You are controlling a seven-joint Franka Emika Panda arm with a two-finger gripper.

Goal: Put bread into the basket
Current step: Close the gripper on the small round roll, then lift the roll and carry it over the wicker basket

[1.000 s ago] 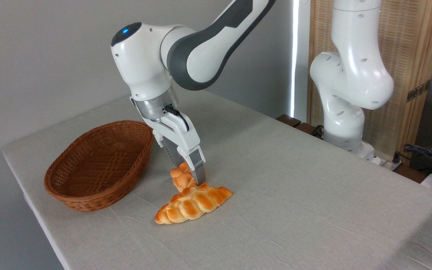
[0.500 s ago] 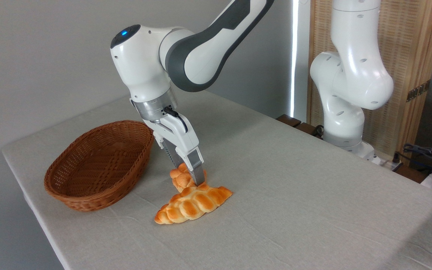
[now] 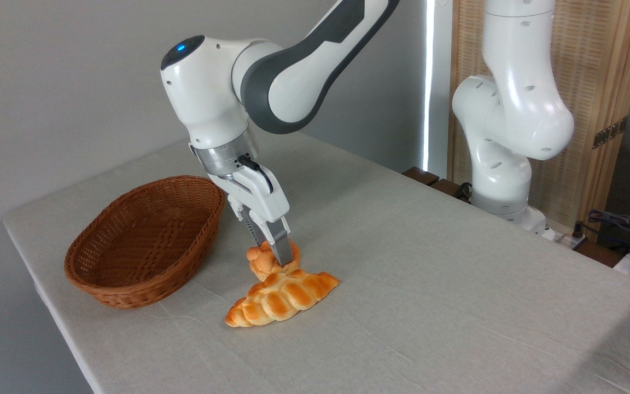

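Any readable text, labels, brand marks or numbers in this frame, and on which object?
None can be read.
Robot arm: plain white and grey shells with a blue light, no legible marking.
Gripper, round bun, braided loaf, wicker basket and tablecloth: no print or labels.
Wooden panel at right: small metal fittings, too small to tell if marked.

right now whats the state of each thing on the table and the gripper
bun: gripped between the fingers, low by the table; contact with the cloth unclear
gripper: shut on the bun, pointing down
braided loaf: lying flat on the table, just in front of the bun, untouched
basket: upright, empty, left of the bun
table: covered with a pale cloth
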